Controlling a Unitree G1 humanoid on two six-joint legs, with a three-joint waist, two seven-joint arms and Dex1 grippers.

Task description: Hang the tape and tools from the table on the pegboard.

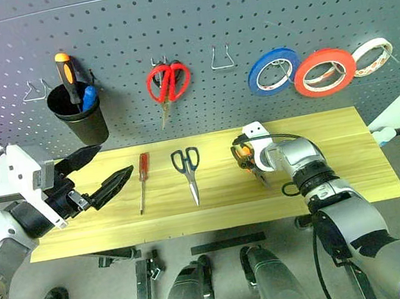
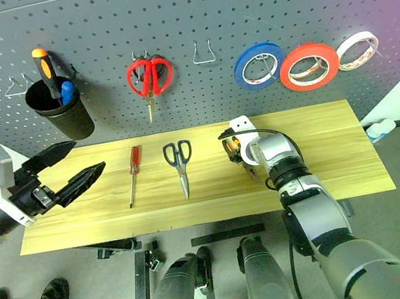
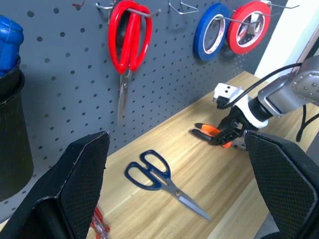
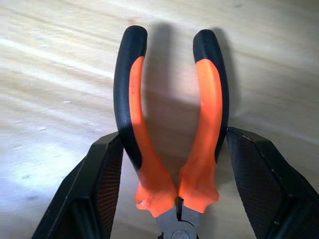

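The right gripper straddles the pliers on the table, fingers apparently touching both rubbery handles, a stiff, weighty tool best pinched mid-handle, while the left gripper hangs wide open.

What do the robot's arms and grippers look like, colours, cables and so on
Both arms are jointed silver-grey metal with black bands. Each wrist carries a white boxy module, and a black cable loops along the forearm. The left gripper has two black, wedge-shaped fingers tapering to points, with a fine mesh-textured inner face. The right gripper has the same black textured fingers.
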